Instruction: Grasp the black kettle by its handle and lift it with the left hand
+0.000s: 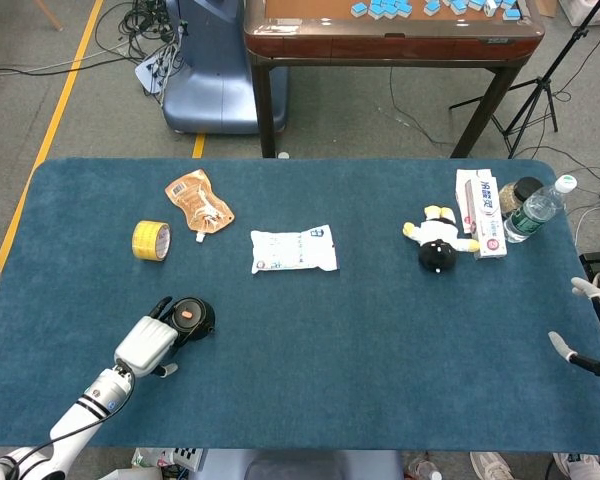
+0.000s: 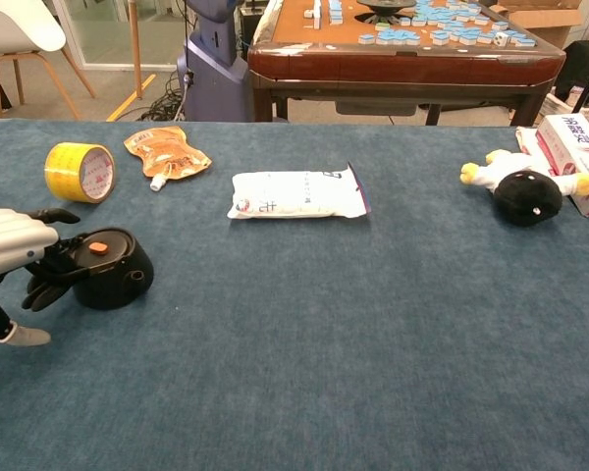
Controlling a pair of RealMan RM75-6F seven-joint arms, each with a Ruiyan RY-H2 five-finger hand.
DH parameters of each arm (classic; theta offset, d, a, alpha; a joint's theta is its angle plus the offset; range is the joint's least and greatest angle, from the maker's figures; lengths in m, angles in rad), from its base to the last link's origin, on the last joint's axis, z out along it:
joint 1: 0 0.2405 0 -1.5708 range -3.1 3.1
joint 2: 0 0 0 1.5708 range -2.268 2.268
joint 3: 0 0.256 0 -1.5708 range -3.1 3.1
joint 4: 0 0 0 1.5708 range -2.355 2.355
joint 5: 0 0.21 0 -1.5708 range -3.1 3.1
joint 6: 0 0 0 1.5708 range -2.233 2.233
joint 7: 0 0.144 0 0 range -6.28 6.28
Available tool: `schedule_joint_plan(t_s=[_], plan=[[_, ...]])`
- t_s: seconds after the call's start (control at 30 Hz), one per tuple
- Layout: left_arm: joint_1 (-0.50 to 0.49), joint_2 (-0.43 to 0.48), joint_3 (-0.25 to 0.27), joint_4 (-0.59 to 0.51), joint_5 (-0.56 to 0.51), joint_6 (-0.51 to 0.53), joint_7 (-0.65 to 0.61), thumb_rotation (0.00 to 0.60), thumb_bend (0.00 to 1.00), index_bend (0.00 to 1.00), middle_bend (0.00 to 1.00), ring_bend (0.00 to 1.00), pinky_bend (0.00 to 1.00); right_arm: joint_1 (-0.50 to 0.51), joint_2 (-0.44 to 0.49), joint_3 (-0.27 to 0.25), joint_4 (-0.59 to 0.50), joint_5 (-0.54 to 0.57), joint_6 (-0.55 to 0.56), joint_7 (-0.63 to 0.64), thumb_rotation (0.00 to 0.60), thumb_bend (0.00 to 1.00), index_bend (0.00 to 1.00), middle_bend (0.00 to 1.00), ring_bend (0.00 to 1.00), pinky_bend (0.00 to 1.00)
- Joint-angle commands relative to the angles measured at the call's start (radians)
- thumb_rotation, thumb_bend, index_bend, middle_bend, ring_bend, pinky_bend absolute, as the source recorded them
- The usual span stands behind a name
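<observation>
One black kettle (image 2: 106,267) at near-left of blue table (image 1: 380,340), upright on cloth, lid on with small orange spot on top; contents not visible. Left hand (image 2: 15,247) right against kettle's left side, dark fingers (image 2: 41,285) spread around the handle area and pointing toward the body; thumb tip low on the cloth, apart from the kettle. Looks loose rather than clamped, but grip on the handle cannot be told for certain from either view. From head view, same hand (image 1: 147,342) overlapping kettle (image 1: 191,316) at its lower left.

Right hand (image 1: 592,330) at far right table edge, fingers apart, holding nothing, only partly in frame.

Elsewhere on table: yellow tape roll (image 2: 80,171) behind kettle, well clear of it; orange spout pouch (image 2: 163,153) lying flat just right of the roll, sealed; white packet (image 2: 296,194) flat near centre, sealed. Black-and-white plush toy (image 2: 523,190) on its side at right, touching white box (image 2: 574,145) behind it. Head view adds clear plastic bottle (image 1: 539,208) and dark-lidded jar (image 1: 523,191) at far-right corner beside the box; bottle capped, fill level unclear; jar contents too small to make out.

Brown table with blue tiles (image 2: 402,34) beyond the far edge.
</observation>
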Motion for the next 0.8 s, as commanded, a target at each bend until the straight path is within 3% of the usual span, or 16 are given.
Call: schedule_joint_plan(t_s=[0.03,0.27,0.4,0.53,0.8], plan=[[-0.002,-0.006,-0.005,0.004,-0.002,-0.001,-0.007,0.579,0.15,0.80,0.80,0.63,0.00,-0.001,0.000,0.001,0.001,0.000,0.002,0.002,0.600,0.21,0.21,0.32,0.20,0.27],[-0.010,-0.005,-0.016,-0.020,-0.020,-0.021,-0.039,0.476,0.15,0.89,0.90,0.71,0.00,-0.005,-0.002,0.001,0.008,0.005,0.003,0.010,0.600,0.21,0.21,0.32,0.20,0.27],[-0.014,-0.004,-0.031,-0.041,-0.042,-0.024,-0.036,0.352,0.12,0.93,0.94,0.74,0.00,-0.004,-0.005,0.003,0.014,0.005,0.002,0.015,0.600,0.21,0.21,0.32,0.20,0.27],[-0.018,-0.004,-0.052,-0.068,-0.082,-0.030,-0.019,0.293,0.11,0.97,0.97,0.77,0.00,-0.004,-0.007,0.003,0.021,0.005,0.000,0.021,0.600,0.21,0.21,0.32,0.20,0.27],[-0.006,-0.024,-0.098,-0.100,-0.156,0.011,0.004,0.285,0.10,1.00,1.00,0.83,0.00,-0.007,-0.013,0.004,0.040,0.013,-0.003,0.038,0.600,0.21,0.21,0.32,0.20,0.27]])
